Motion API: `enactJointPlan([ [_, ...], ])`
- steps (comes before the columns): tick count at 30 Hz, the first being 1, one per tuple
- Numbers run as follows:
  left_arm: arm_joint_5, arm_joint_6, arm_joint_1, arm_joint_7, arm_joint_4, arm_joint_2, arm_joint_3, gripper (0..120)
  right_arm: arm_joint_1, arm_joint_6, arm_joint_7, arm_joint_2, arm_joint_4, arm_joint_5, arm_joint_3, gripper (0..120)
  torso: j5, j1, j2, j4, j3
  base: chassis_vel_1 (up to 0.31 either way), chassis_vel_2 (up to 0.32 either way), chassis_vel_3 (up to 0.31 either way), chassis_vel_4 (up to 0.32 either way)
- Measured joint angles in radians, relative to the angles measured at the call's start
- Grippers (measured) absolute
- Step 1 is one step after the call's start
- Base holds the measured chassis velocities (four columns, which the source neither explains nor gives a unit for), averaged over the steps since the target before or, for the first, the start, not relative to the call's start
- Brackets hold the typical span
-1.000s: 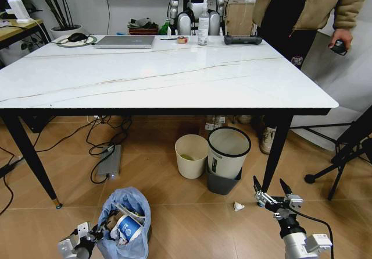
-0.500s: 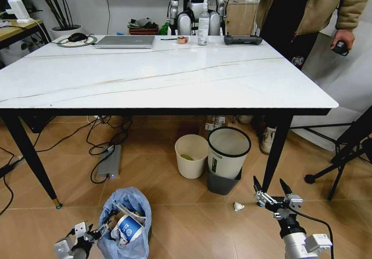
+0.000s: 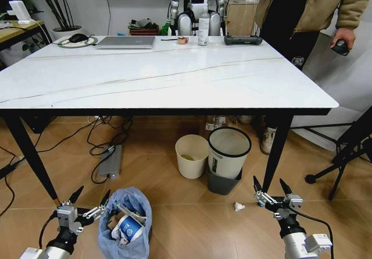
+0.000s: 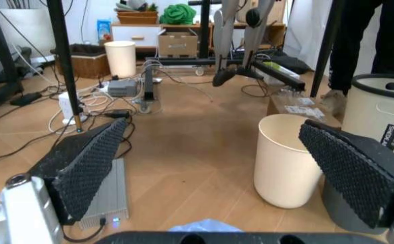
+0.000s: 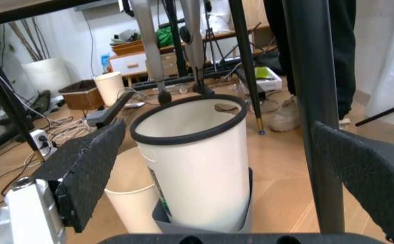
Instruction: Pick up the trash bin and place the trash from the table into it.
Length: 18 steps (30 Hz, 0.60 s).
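On the floor before the white marble-look surface (image 3: 174, 75), the small bin in a crinkled light-blue bag liner (image 3: 125, 224) stands just right of the left claw (image 3: 89, 203); the right claw (image 3: 271, 191) hangs well apart.

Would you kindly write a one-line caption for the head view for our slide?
Left tool, open, beside the floor-standing trash bin full of litter; right tool, open, near the table leg.

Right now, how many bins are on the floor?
At least 4: the blue-bagged trash bin beside the left gripper, a cream bin and black-rimmed bin under the table, and another cream bin farther back by the cabinet.
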Motion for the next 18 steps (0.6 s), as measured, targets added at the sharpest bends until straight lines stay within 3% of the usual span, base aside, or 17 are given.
enactJointPlan([
  [18, -0.003, 0.008, -0.006, -0.004, 0.011, -0.001, 0.003, 100, 0.000, 0.000, 0.000, 0.000, 0.000, 0.000, 0.000, 100, -0.0003, 0.000, 0.000, 0.0000, 0.000, 0.000, 0.000, 0.000, 0.000],
])
